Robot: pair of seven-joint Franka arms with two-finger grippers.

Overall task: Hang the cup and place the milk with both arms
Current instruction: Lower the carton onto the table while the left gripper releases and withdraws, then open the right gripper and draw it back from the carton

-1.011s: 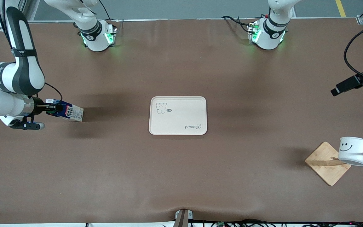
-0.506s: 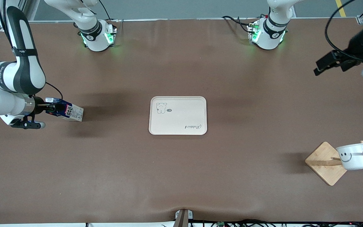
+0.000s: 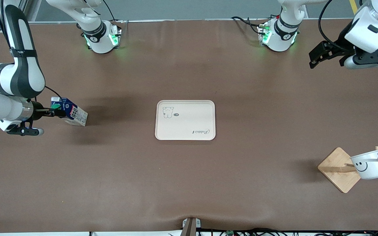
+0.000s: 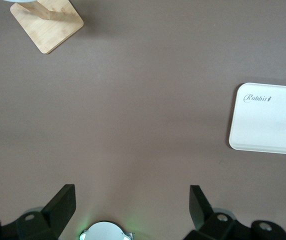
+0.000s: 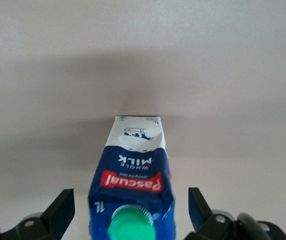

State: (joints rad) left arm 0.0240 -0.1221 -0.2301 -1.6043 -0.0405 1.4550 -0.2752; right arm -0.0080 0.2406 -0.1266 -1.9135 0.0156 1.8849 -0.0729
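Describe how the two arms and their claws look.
Both arms are white jointed tubes with black bands at the joints; their round bases glow green, and black cables trail along them. The right arm carries small grey lettering at a black band. The left claw and the right claw are black, with two flat fingers each.

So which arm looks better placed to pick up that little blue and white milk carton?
Probably the right: its open gripper brackets the blue and white milk carton; the left gripper hangs open over the table's other end.
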